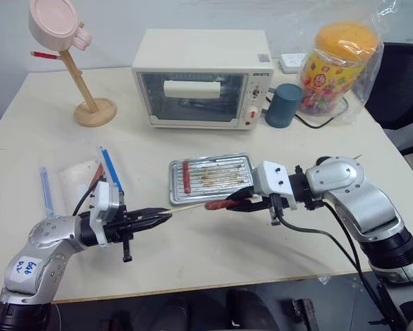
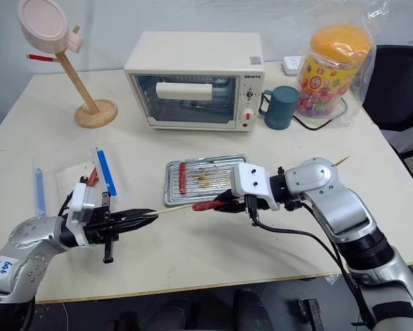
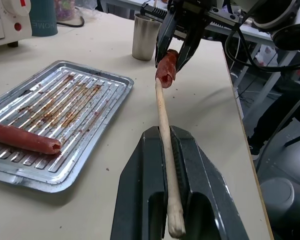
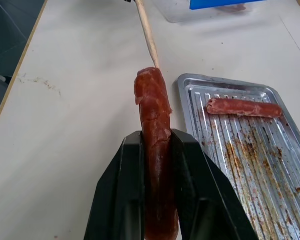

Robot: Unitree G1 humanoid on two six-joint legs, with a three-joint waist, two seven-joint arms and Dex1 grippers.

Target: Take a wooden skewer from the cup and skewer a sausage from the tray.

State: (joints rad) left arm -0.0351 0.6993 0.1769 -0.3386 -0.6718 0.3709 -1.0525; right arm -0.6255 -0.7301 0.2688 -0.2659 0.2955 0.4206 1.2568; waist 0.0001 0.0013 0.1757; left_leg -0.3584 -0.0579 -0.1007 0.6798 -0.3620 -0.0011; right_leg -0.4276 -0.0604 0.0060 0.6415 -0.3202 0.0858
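Left gripper (image 1: 166, 216) clamped on pale wooden skewer (image 1: 189, 209), tip entering glossy red-brown sausage (image 1: 218, 204). Right gripper (image 1: 228, 205) clamps sausage beside tray (image 1: 244, 162).

This looks like an office or lab room dressed as a kitchen corner: a plain pale table (image 1: 213, 255) carries a cream toaster oven (image 1: 203, 78), a wooden stand (image 1: 89, 103) with a pink cup (image 1: 53, 23), a teal mug (image 1: 283, 105) and a bagged jar of sweets (image 1: 336, 63). A power strip (image 1: 292, 62) lies by the wall (a black office chair (image 1: 399, 76) stands alongside).
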